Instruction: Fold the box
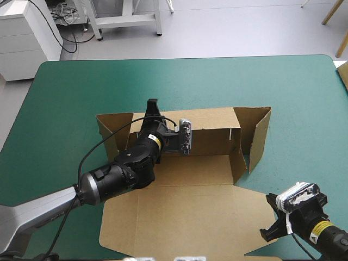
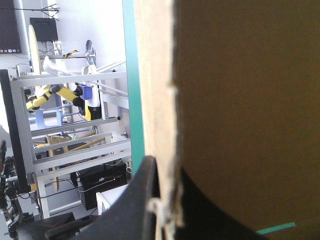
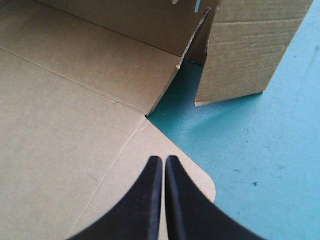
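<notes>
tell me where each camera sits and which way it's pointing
high view: above and behind the robot, looking forward and down on the table and box; left arm and right arm show.
left wrist view: above that wrist, along the box's raised wall into the room; left gripper shut on it.
right wrist view: above that wrist, down at the lid's corner; right gripper shut.
shared: high and right wrist views both show the standing right wall.

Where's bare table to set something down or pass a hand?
Free: the far strip of the table beyond the box, and the right side past its raised flap. Crowded: middle and near edge: left gripper clamps the back wall, right gripper over the lid corner.
</notes>
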